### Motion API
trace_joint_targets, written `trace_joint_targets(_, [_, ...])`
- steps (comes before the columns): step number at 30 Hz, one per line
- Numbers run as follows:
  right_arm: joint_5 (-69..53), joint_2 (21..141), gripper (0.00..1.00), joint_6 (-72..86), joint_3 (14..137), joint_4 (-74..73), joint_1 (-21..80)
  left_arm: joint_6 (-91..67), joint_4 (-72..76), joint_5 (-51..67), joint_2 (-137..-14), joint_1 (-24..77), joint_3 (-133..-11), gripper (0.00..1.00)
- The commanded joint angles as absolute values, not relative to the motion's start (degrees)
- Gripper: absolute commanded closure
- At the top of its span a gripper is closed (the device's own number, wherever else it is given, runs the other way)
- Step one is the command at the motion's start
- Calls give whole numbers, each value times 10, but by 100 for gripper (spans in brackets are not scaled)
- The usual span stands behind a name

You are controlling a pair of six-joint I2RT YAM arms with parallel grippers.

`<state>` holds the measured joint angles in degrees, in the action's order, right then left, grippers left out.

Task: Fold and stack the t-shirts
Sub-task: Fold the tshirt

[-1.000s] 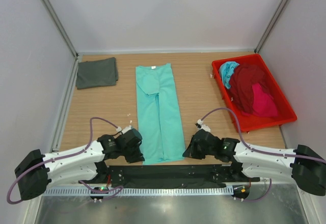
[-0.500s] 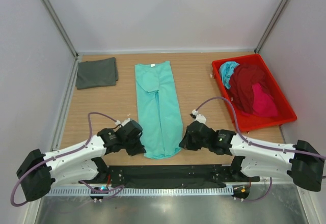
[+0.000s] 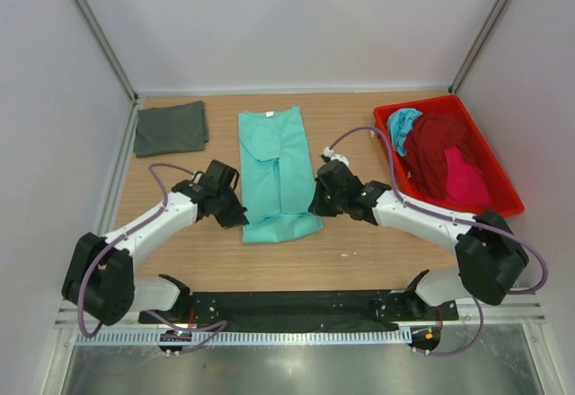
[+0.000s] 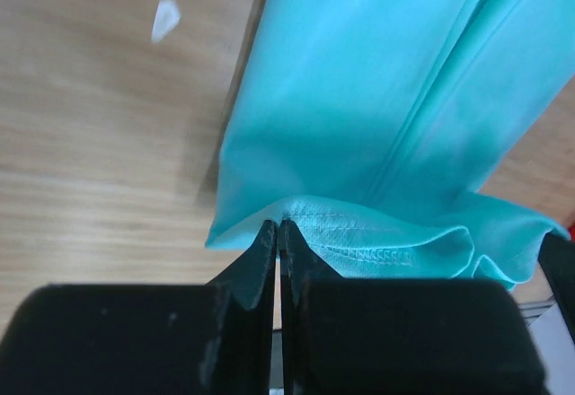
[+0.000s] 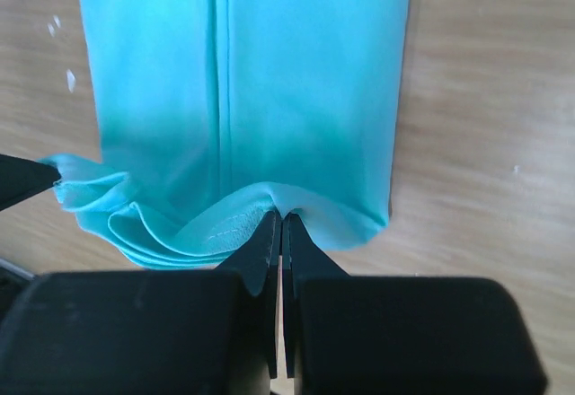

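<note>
The mint green t-shirt [image 4: 377, 99] is showing soft, matt cloth with a stitched hem, bunching at the tips of the matt black, plastic-looking fingers [image 4: 253, 274]. Under the fingers the table [image 4: 99, 144] is showing smooth, faintly glossy wood grain.

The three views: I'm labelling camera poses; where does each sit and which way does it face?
Top external: above and behind the arms, looking down on the table; both arms show, left gripper and right gripper on the mint green t-shirt.
Left wrist: on the left arm, facing the shirt's hem past its shut fingers.
Right wrist: likewise on the right arm, its fingers shown.
Shared: all show the pinched hem.
</note>
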<state>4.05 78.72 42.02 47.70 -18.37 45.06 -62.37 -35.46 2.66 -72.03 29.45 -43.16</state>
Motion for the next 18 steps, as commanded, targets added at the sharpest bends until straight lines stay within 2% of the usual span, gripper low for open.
trace_joint_targets(1, [29, 832, 99, 342, 544, -142, 424, -549, -340, 47, -778, 256, -509, 100])
trace_joint_targets(6, [8, 896, 99, 305, 615, -136, 386, -523, -332, 72, -861, 208, -611, 100])
trace_joint_targets(9, [8, 922, 99, 287, 656, -144, 366, -498, -344, 41, -912, 200, -675, 100])
trace_joint_targets(18, [-17, 1005, 99, 245, 784, -174, 320, -490, -340, 57, -1005, 176, -794, 100])
